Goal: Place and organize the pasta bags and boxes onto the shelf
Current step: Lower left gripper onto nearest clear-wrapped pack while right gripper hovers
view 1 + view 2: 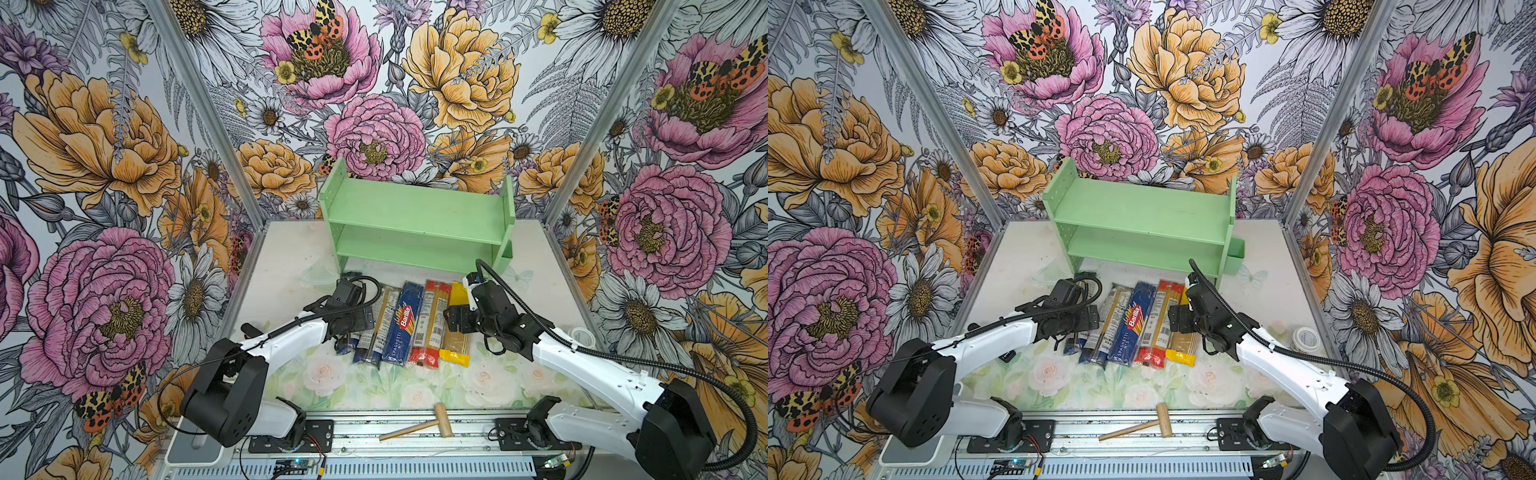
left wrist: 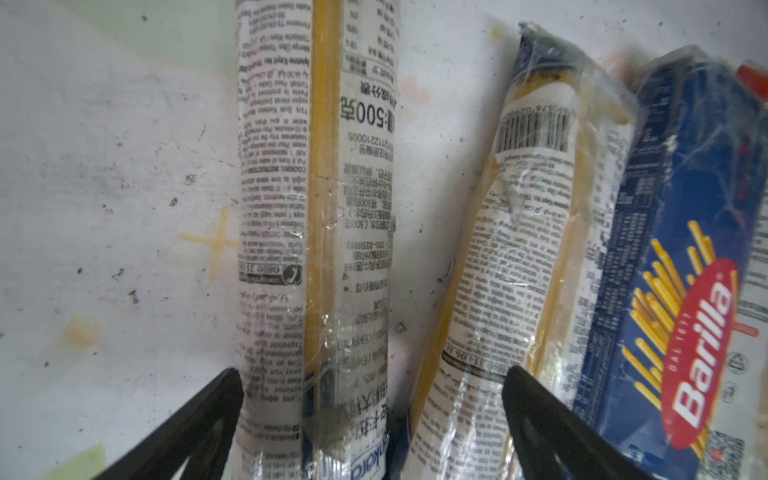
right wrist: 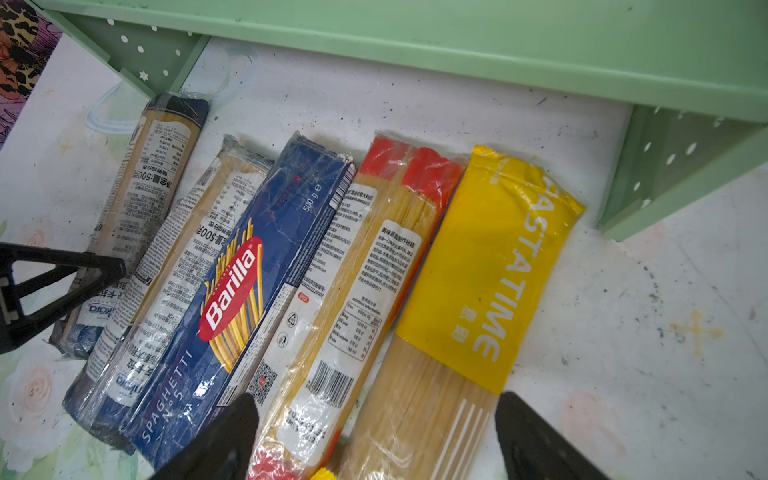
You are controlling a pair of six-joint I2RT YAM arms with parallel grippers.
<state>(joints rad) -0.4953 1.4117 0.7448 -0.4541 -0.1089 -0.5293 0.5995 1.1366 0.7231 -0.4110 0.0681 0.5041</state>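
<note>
Left claw (image 2: pixel 374 374) hung spread wide over the outermost clear bag (image 2: pixel 316 232), farthest from the Barilla box (image 2: pixel 685 311) on that arm's side; the bag's long axis ran out between the fingers (image 2: pixel 224 386) toward the shelf (image 1: pixel 415 212), though 1 finger overlapped the neighbouring clear bag (image 2: pixel 519 257). Right claw (image 3: pixel 376 399), also spread, straddled the red-ended bag (image 3: pixel 374 270) and yellow bag (image 3: pixel 490 257) on the box's other side. All 5 packs lay on the table (image 1: pixel 291 257), shelf bare. Left looked better lined up.

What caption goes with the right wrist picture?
Five spaghetti packs lie side by side before the green shelf.
</note>
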